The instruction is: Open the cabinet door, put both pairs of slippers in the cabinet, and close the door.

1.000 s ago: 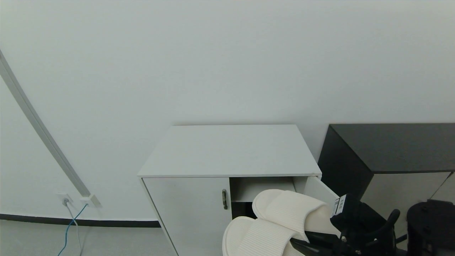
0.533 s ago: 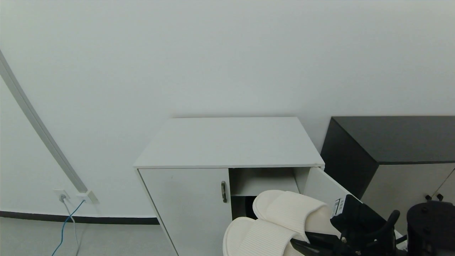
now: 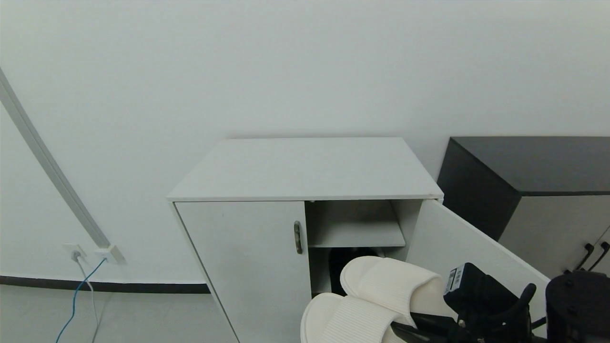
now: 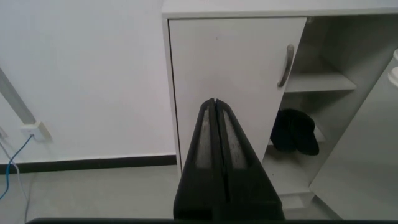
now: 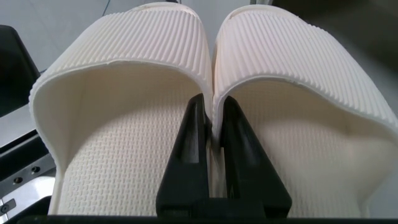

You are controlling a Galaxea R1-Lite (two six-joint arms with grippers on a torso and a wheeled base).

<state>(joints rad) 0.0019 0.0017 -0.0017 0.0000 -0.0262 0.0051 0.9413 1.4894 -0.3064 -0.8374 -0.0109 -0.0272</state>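
Cream slippers [image 3: 381, 290], white cabinet [image 3: 305, 166].
Ribbed stripes cross the cream straps [image 5: 155, 43], a fine woven pattern covers the insoles [image 5: 118, 155]; the other pair [image 4: 297, 132] is black, and so is the neighbouring cupboard [image 3: 524, 164].

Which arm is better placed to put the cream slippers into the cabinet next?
Right. The right jaws are shut on the cream slippers, held just before the open compartment; the left jaws are shut, empty, facing the closed door.

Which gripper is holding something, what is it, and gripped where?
Right gripper holds the pair of white slippers, jaws pinching their two adjoining inner walls together. Left gripper is shut, empty.
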